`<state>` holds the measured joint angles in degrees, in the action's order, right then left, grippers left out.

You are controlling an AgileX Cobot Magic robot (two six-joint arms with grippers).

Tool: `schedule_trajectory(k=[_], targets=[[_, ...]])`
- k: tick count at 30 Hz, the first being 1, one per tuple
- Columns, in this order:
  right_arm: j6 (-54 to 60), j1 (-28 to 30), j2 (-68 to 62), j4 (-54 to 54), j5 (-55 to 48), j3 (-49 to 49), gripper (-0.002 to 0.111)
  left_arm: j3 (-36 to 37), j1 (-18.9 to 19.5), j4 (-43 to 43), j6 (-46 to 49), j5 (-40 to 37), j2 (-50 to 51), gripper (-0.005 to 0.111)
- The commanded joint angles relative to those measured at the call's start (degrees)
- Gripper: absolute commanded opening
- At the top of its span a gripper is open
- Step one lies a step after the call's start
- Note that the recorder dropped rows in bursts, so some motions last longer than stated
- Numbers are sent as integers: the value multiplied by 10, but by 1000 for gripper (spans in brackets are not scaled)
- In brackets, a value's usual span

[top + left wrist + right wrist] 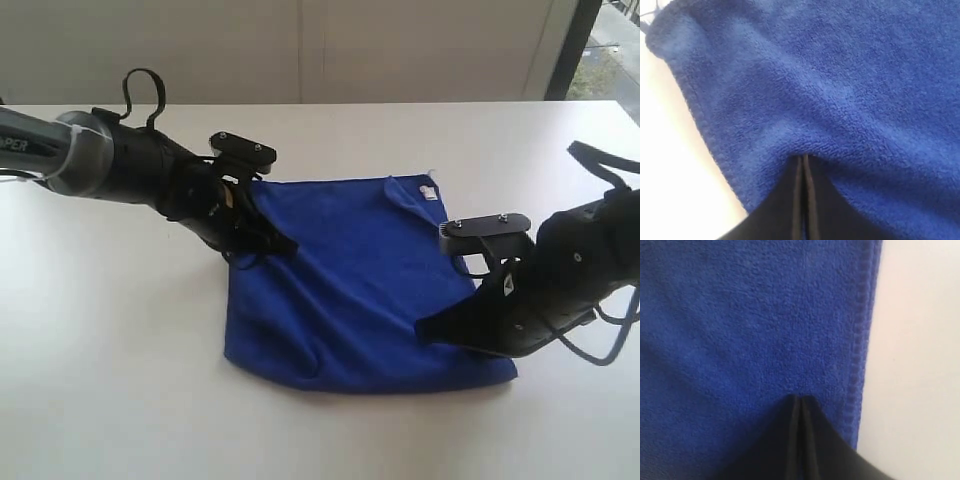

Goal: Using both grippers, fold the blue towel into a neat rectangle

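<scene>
Blue towel (pixel 350 290) lies spread on the white table (pixel 120 380). The left gripper (pixel 803 159) pinches puckered cloth near its 9 o'clock edge. The right gripper (pixel 799 400), jaws together, touches its 4 o'clock edge.

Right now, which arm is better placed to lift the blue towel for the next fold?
Probably left: the left gripper is shut with the blue towel puckering into its tips, seemingly pinched. The right gripper rests shut against flat cloth.

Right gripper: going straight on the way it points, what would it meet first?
The blue towel: the right gripper has its shut tips at the fleece beside the stitched edge, though depth is unclear.
</scene>
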<state>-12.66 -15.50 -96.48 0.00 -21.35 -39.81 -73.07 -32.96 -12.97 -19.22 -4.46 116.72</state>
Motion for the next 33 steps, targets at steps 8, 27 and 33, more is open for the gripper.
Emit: schedule_trajectory(k=[8, 27, 33], targets=[[-19, -5, 11, 15, 33, 10, 0, 4, 3, -3, 1, -122, -120, 0], [11, -5, 132, 15, -24, 10, 0, 181, -102, 101, -26, -142, -233, 0], [11, -5, 130, 15, -26, 16, 0, 185, -104, 101, -32, -128, -233, 0]])
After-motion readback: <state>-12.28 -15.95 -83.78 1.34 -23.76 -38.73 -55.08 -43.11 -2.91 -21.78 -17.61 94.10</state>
